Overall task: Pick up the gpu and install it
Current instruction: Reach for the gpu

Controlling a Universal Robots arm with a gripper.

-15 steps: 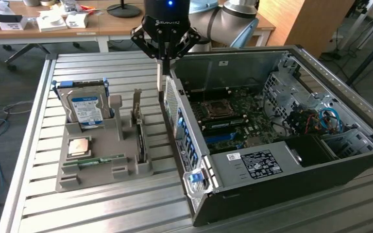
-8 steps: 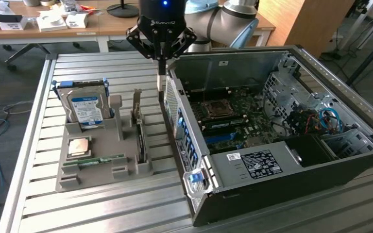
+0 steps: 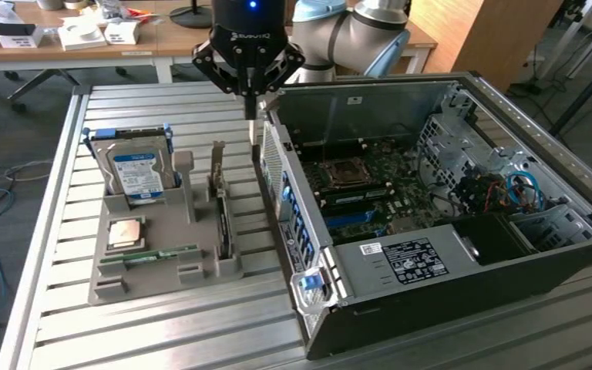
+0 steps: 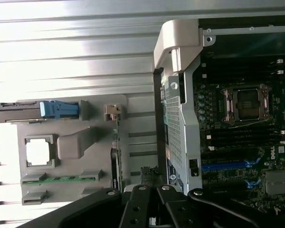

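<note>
**Exterior view:** gripper (image 3: 252,127) fingers pressed together, empty, hanging above gap between tray (image 3: 111,289) and case (image 3: 399,316) rear wall. gpu (image 3: 220,202) on edge in tray slot, just beside, untouched. Risk: going down with fingers shut would likely strike card top or case wall.

**Wrist view:** gpu (image 4: 115,152) edge-on, thin. Risk: off-centre pinch could tilt card and jam it in slot.

From here I've got a slatted aluminium table (image 3: 163,331) with two things sitting straight on its slats: a grey parts holder (image 3: 188,208) toward the exterior view's left, and an open PC case (image 3: 450,308) lying on its side just beside it, to the right.
</note>
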